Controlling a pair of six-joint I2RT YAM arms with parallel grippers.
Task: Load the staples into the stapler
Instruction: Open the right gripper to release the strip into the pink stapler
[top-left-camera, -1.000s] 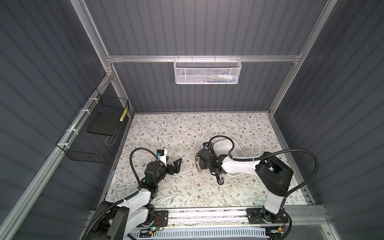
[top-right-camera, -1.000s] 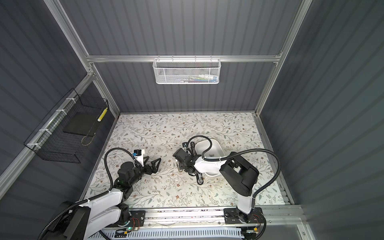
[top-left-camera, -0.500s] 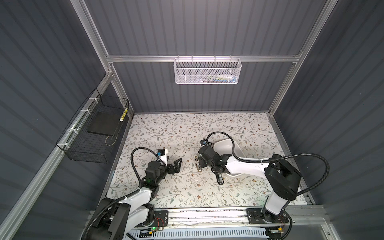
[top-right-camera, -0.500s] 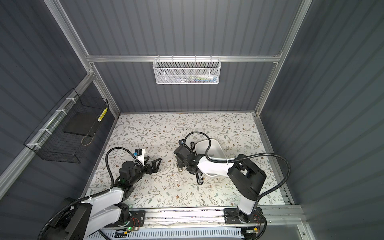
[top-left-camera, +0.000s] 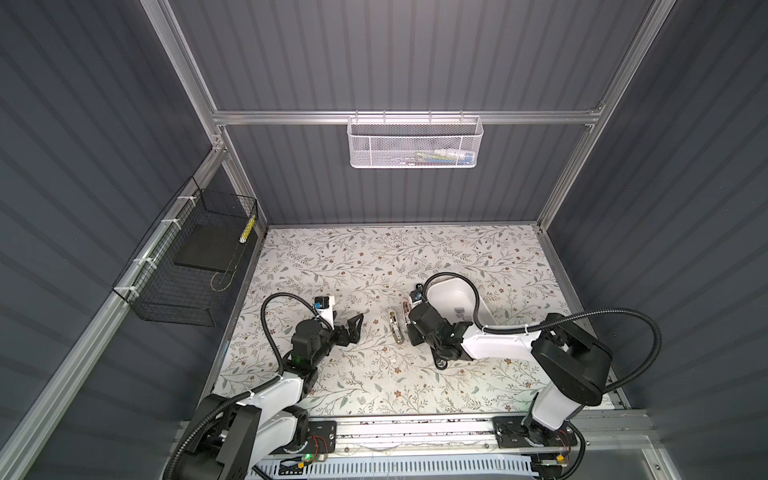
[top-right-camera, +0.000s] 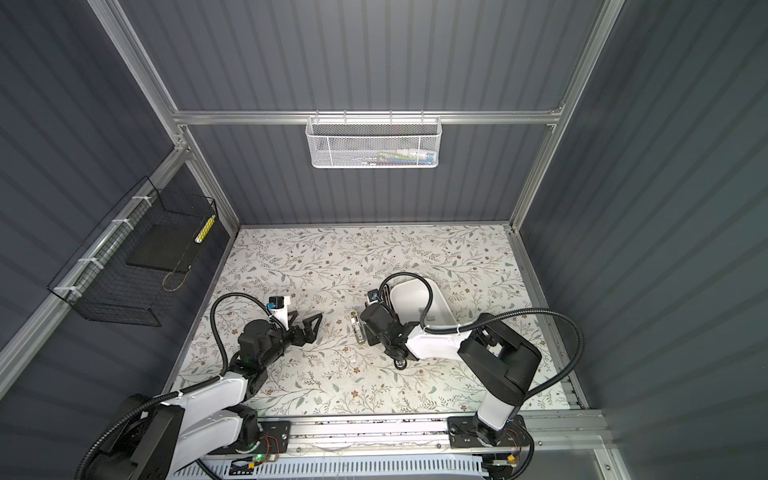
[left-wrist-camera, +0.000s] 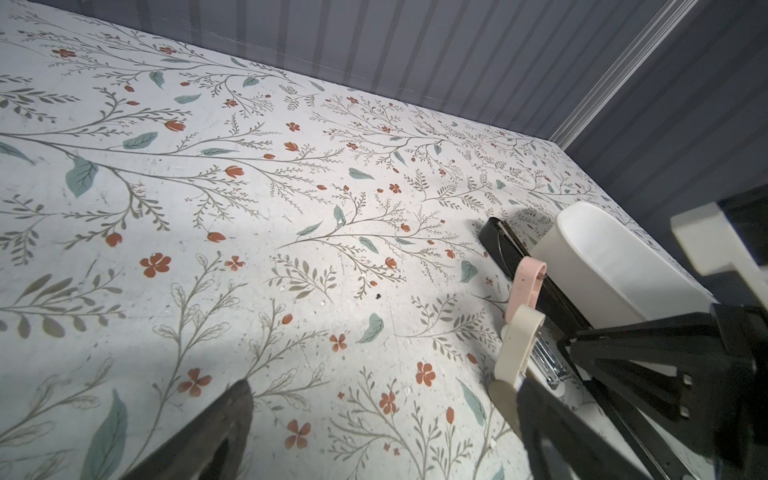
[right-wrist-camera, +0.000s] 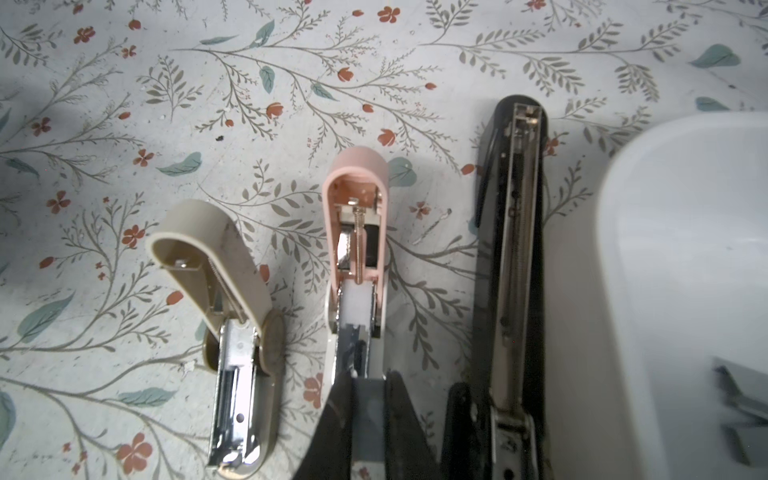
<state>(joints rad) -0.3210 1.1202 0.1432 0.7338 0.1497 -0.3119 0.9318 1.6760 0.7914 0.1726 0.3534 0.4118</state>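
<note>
Flat grey staples in white tray, black stapler open

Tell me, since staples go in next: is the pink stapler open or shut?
Open. In the right wrist view the pink stapler has its top swung back, baring its spring and metal channel.

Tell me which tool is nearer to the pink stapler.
Right. The right tool, shut on staples, is at the pink stapler's open magazine; the left tool stands open, apart beyond the beige stapler.
</note>
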